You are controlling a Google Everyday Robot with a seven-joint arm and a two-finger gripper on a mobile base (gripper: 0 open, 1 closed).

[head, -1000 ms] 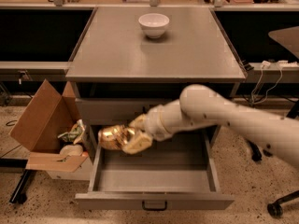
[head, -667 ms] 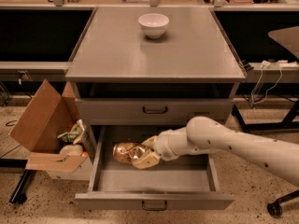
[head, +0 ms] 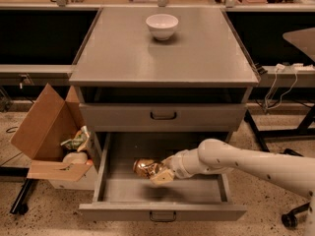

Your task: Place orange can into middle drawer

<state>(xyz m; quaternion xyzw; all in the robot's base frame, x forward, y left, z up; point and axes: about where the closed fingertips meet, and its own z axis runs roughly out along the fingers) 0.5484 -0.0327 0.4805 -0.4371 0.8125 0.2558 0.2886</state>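
The orange can [head: 144,167] is a shiny gold-orange can held on its side inside the open middle drawer [head: 162,211], low over the tray floor at its left half. My gripper [head: 156,173] is shut on the orange can's right end; the white arm reaches in from the lower right. The drawer is pulled far out, its flat front panel with a dark loop handle toward the camera. I cannot tell whether the can touches the tray floor.
The twin grey drawer front [head: 163,116] above is shut. A white bowl [head: 162,26] stands on the cabinet top [head: 206,58]. An open cardboard box [head: 49,141] with trash sits on the floor to the left. Cables and a chair base lie at the right.
The gripper with the orange can has moved down from in front of the upper drawer into the open middle drawer's tray, ending lower and a little right.
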